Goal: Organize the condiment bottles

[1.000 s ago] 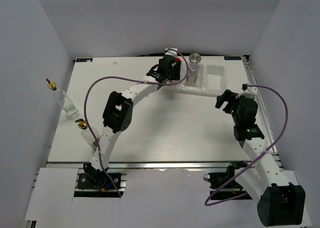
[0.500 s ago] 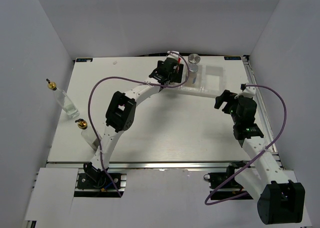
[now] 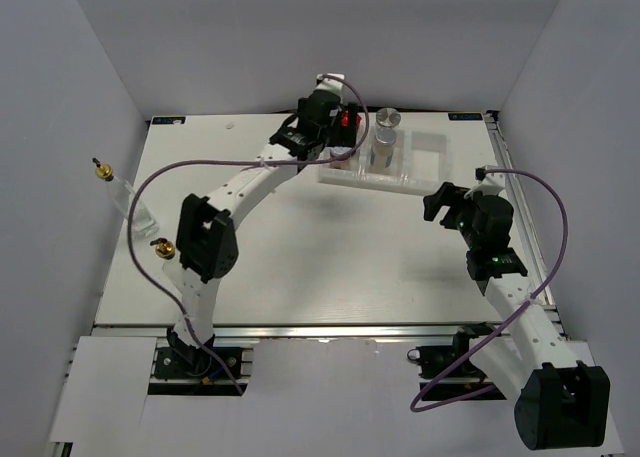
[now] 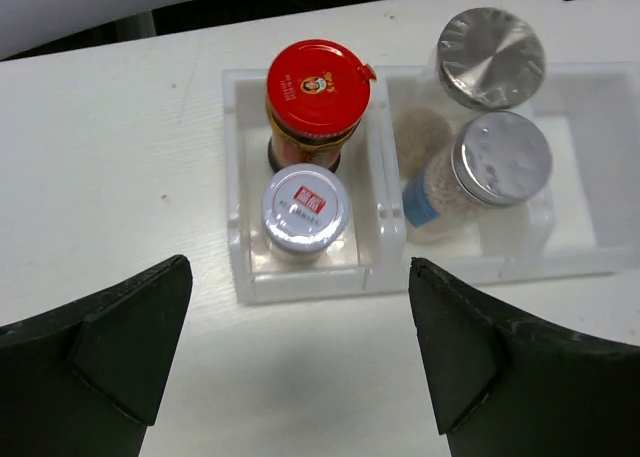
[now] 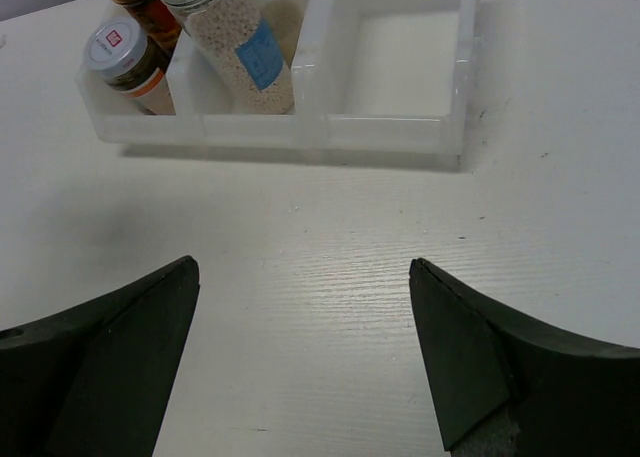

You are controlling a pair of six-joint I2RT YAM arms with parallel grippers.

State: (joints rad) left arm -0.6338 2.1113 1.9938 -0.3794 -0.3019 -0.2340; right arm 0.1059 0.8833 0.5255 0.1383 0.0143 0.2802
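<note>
White table (image 3: 300, 247): left gripper (image 4: 298, 322) hangs wide open over the tray (image 3: 425, 164) at the far edge; right gripper (image 5: 300, 327) is wide too. Two gold-capped bottles (image 3: 128, 202) stand upright by the left edge, nearest the left arm (image 3: 240, 182).

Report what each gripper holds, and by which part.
Nothing is held. The left gripper hangs open above the white tray, and the right gripper is open over the table.
</note>
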